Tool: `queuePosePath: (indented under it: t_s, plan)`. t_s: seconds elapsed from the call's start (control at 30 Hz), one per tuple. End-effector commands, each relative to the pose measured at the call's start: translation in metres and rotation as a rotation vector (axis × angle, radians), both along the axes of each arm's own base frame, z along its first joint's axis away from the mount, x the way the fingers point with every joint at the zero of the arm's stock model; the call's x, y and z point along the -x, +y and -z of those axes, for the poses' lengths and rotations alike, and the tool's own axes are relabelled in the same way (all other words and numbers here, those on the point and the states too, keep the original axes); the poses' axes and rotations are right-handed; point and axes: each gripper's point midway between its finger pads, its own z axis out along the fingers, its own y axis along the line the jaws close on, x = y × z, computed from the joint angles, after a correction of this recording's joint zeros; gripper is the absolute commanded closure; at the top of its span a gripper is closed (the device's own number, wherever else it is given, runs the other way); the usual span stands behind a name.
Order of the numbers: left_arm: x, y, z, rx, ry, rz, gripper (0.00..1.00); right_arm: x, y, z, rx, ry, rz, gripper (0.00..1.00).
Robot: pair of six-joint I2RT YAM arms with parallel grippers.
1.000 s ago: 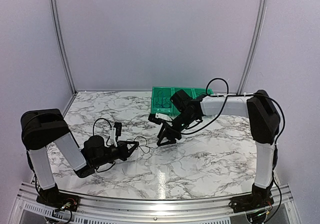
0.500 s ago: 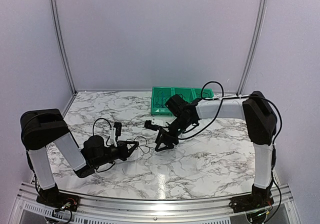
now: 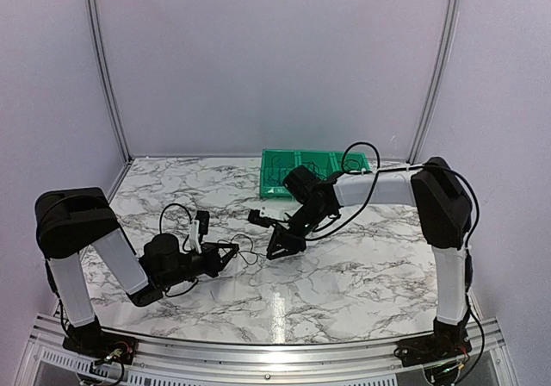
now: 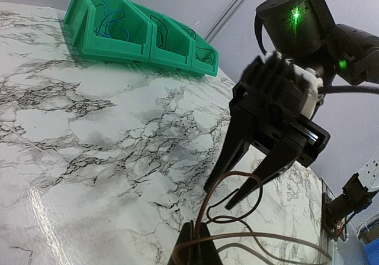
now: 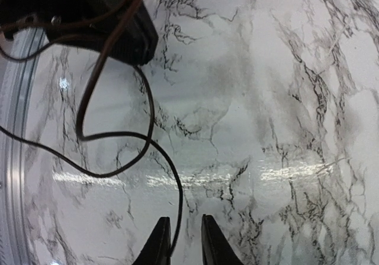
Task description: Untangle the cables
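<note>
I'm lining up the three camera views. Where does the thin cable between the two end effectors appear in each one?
Top external: cable lies just left of centre.
Left wrist: cable loops at bottom centre.
Right wrist: cable curves through the left half, down to the bottom edge.
Shared landmark: the right end effector, its fingertips by the cable in all three.

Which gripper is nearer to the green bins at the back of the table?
Right. The right gripper is in front of the green bins, on their near side. The left gripper lies farther to the left and farther from them.
</note>
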Motion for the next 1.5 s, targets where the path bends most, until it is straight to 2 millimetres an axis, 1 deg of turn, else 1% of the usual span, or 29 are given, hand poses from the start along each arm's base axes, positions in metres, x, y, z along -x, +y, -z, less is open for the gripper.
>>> queuePosePath:
  t_s: [0.0, 0.03, 0.07, 0.17, 0.27, 0.33, 0.37, 0.4, 0.5, 0.57, 0.63, 0.73, 0.8, 0.87, 0.97, 1.17, 1.23, 1.27, 1.47]
  plan:
    - [0.003, -0.001, -0.006, 0.008, -0.018, 0.015, 1.0, -0.002, 0.01, -0.01, -0.033, 0.01, -0.013, 0.92]
    - [0.003, -0.001, -0.006, 0.007, -0.017, 0.012, 1.0, -0.001, 0.01, -0.011, -0.033, 0.014, -0.015, 1.0]
    - [0.003, 0.0, -0.006, 0.006, -0.017, 0.008, 0.99, -0.001, 0.01, -0.013, -0.034, 0.012, -0.016, 1.0]
    - [-0.001, 0.009, 0.0, -0.018, 0.004, -0.043, 0.81, -0.004, 0.006, -0.019, -0.031, -0.015, -0.006, 1.0]
    - [-0.004, 0.027, 0.01, -0.06, 0.054, -0.126, 0.64, -0.011, 0.003, -0.033, -0.039, -0.057, 0.015, 1.0]
    - [0.0, 0.039, 0.019, -0.088, 0.113, -0.166, 0.49, -0.016, -0.001, -0.038, -0.034, -0.087, 0.038, 1.0]
    - [0.001, 0.046, 0.023, -0.095, 0.144, -0.195, 0.44, -0.017, -0.002, -0.039, -0.032, -0.098, 0.046, 1.0]
    - [0.004, 0.053, 0.027, -0.112, 0.168, -0.211, 0.42, -0.019, -0.003, -0.04, -0.03, -0.107, 0.056, 1.0]
    - [0.012, 0.07, 0.027, -0.099, 0.201, -0.252, 0.41, -0.027, -0.004, -0.035, -0.005, -0.126, 0.092, 1.0]
    - [0.016, 0.074, 0.024, -0.091, 0.2, -0.253, 0.41, -0.032, -0.005, -0.029, 0.015, -0.137, 0.113, 1.0]
    - [0.019, 0.074, 0.022, -0.093, 0.194, -0.237, 0.41, -0.035, -0.006, -0.023, 0.032, -0.14, 0.126, 1.0]
    - [0.022, 0.065, 0.023, -0.102, 0.196, -0.192, 0.44, -0.038, -0.008, -0.015, 0.051, -0.14, 0.14, 1.0]
    - [0.025, 0.056, 0.029, -0.115, 0.219, -0.15, 0.45, -0.037, -0.009, -0.012, 0.058, -0.135, 0.142, 1.0]
    - [0.025, 0.053, 0.041, -0.135, 0.263, -0.149, 0.45, -0.037, -0.009, -0.011, 0.061, -0.136, 0.142, 1.0]
    - [0.022, 0.057, 0.058, -0.175, 0.317, -0.189, 0.49, -0.037, -0.011, -0.012, 0.061, -0.146, 0.142, 1.0]
    - [0.005, 0.049, 0.068, -0.248, 0.308, -0.215, 0.5, -0.038, -0.012, -0.014, 0.052, -0.165, 0.14, 1.0]
    - [-0.002, 0.046, 0.07, -0.261, 0.316, -0.222, 0.52, -0.035, -0.012, -0.018, 0.039, -0.166, 0.129, 1.0]
    - [-0.005, 0.045, 0.072, -0.262, 0.322, -0.227, 0.53, -0.034, -0.011, -0.023, 0.023, -0.172, 0.125, 1.0]
    - [-0.019, 0.043, 0.082, -0.279, 0.34, -0.246, 0.55, -0.023, -0.006, -0.062, -0.086, -0.196, 0.091, 1.0]
